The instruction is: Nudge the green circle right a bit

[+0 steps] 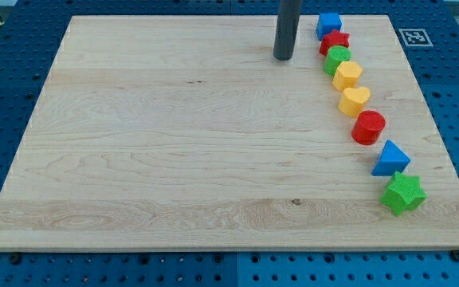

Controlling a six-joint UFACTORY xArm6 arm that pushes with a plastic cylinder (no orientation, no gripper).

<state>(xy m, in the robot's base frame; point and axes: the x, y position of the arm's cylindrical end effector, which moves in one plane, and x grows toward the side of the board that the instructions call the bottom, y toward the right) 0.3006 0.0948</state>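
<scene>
Here, the green circle (338,58), a small round block with a bright green top and a darker side wall, sits third from the far end in a curving line of eight blocks along the right side of the wooden counter (174,143). It touches a red block (334,41) on its far side, shape unclear, and a yellow hexagon-like block (347,76) on its near side. My tip (283,58), the lower end of a dark upright rod, rests on the wood to the left of the green circle, near it but apart. There are no fingers on this rod, so no grip state can be told. Counted by colour: two blue, a cube-like block (328,24) at the far end and a triangle (390,159); two red, the second a cylinder (368,127); two yellow, the second a heart (354,100); two green, the second a star (403,193) nearest the front.
</scene>
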